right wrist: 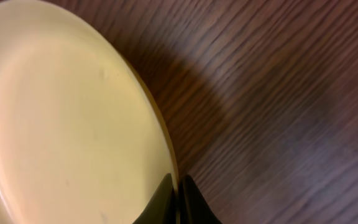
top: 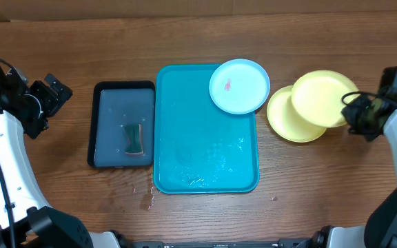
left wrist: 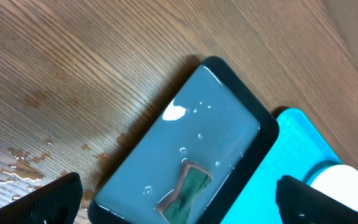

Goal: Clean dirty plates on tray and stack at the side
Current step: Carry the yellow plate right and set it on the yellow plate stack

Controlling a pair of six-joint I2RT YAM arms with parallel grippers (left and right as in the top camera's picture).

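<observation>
Overhead, left gripper (top: 50, 102): its jaws stand wide apart with nothing between them, over bare table (top: 67, 48).
Overhead, dark tray (top: 105, 148): it lies just ahead of the left jaws and holds water and a sponge (top: 134, 139).
Overhead, right gripper (top: 349, 110): its jaws are pinched together on the rim of the upper yellow plate (top: 322, 96).
Overhead, lower yellow plate (top: 288, 120): it lies flat on the table beyond the right jaws, partly covered by the upper one.
Overhead, tray (top: 205, 151): it sits between the two grippers, just beside the dark tray, with a wet floor.
Overhead, blue plate (top: 243, 89): it rests on the tray corner nearest the right jaws and overhangs the rim. It has an orange-red smear (top: 228, 85) near its middle.
Left wrist, fingers (left wrist: 48, 199): the two tips sit at the bottom corners, far apart and gripping nothing.
Left wrist, dark tray: it lies below and ahead of the open jaws, with the sponge about midway between the tips.
Left wrist, tray: it lies toward the right-hand finger, and the blue plate's edge shows just above that finger.
Left wrist, puddles (left wrist: 23, 174): they lie on the table by the left-hand finger.
Right wrist, fingers (right wrist: 160, 205): they are closed on the plate's rim, one on each side.
Right wrist, upper yellow plate: it spreads left of the fingers, with wood to their right. This view does not show whether it is lifted.
</observation>
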